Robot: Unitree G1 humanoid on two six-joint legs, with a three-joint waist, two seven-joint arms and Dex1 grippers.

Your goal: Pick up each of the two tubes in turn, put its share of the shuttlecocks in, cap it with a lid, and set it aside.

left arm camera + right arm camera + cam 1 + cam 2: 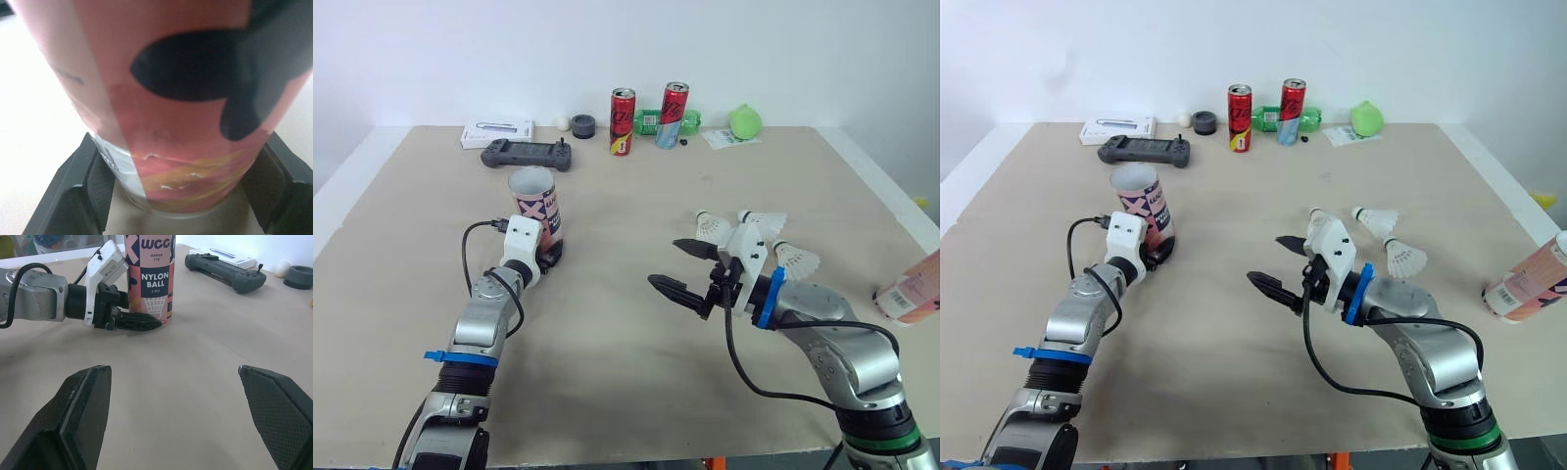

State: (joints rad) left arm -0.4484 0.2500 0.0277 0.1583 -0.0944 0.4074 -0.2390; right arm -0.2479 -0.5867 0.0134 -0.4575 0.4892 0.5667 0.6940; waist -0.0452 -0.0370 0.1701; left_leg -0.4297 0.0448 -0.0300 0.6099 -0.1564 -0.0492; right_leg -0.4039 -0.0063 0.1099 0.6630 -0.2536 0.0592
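Two tubes: neither is filled nor capped. The first tube (536, 208) stands open-mouthed left of centre, and the second tube (911, 294) stands upright far right.
Three shuttlecocks (762, 221): loose on the table (607, 372) right of centre, none in a tube.
Left gripper (550, 257): fingers pressed to either side of the first tube's base, which rests on the table.
Right gripper (664, 262): fingers spread wide and empty, hovering just near of the shuttlecocks.
Progress: barely begun, by the look of it. Loading, capping and setting aside remain for both tubes, and no lid can be picked out with certainty.
Open room: bare tabletop between the arms. The two red cans (623, 121) and the game controller (527, 154) sit well apart along the far side.
Right edge: the second tube stands close to it.
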